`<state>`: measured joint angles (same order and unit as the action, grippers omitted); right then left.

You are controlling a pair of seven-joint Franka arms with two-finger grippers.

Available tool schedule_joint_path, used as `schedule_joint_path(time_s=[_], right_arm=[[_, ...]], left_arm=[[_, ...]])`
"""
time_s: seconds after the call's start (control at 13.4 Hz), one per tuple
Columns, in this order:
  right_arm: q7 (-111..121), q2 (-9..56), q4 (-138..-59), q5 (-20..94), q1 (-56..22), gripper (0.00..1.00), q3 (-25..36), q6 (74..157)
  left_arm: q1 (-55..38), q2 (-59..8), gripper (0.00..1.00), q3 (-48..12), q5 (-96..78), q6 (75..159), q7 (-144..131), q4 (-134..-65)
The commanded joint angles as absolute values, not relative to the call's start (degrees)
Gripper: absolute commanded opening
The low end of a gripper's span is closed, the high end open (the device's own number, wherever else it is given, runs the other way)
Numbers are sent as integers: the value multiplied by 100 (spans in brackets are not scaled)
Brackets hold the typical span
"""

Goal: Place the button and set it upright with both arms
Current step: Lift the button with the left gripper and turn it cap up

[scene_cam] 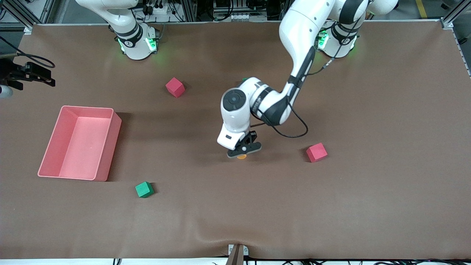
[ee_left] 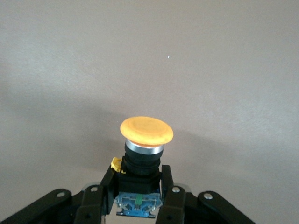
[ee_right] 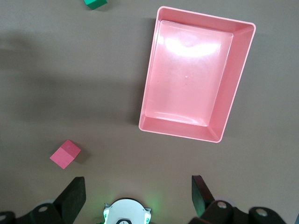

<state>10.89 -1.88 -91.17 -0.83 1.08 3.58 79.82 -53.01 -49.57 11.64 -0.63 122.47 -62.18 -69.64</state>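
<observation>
The button [scene_cam: 241, 156] shows as an orange cap just under my left gripper [scene_cam: 243, 148], low over the middle of the table. In the left wrist view my left gripper [ee_left: 138, 181] is shut on the button's black body [ee_left: 141, 163], one finger [ee_left: 167, 179] on each side. Its round orange cap [ee_left: 146, 130] points away from the wrist, toward the brown table. My right gripper [ee_right: 138, 186] is at the left edge of the front view. It hangs open high over the right arm's end of the table with nothing between its fingers [ee_right: 74, 196].
A pink bin [scene_cam: 79, 142] [ee_right: 196, 74] stands toward the right arm's end. One red cube [scene_cam: 174, 87] [ee_right: 65, 154] lies near the right arm's base [scene_cam: 136, 40], another red cube [scene_cam: 316, 152] beside the left gripper. A green cube [scene_cam: 144, 189] sits nearer the front camera.
</observation>
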Motion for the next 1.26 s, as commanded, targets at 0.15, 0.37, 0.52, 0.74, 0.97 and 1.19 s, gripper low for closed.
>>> schedule_joint_path(time_s=[0.15,0.37,0.52,0.74,0.97,1.19], right_arm=[[801,-308,-9132,-35,167,100,273,7945],[791,-290,-9123,-35,141,100,272,7980],[782,-281,-9123,-35,132,100,272,7998],[782,-281,-9123,-35,141,100,272,7989],[782,-281,-9123,-35,141,100,281,7989],[782,-281,-9123,-35,141,100,281,7989]], left_arm=[[-6554,-4860,6,2257,509,12278,-7854,-7049],[-7162,-4878,6,2522,1919,12095,-8927,-7093],[-7320,-5009,4,2505,2555,11831,-9349,-7110],[-7558,-5211,2,2505,3240,11830,-10472,-7119],[-7821,-5527,2,2505,4119,11751,-11397,-7119],[-8032,-5896,2,2505,4718,11620,-12074,-7110]])
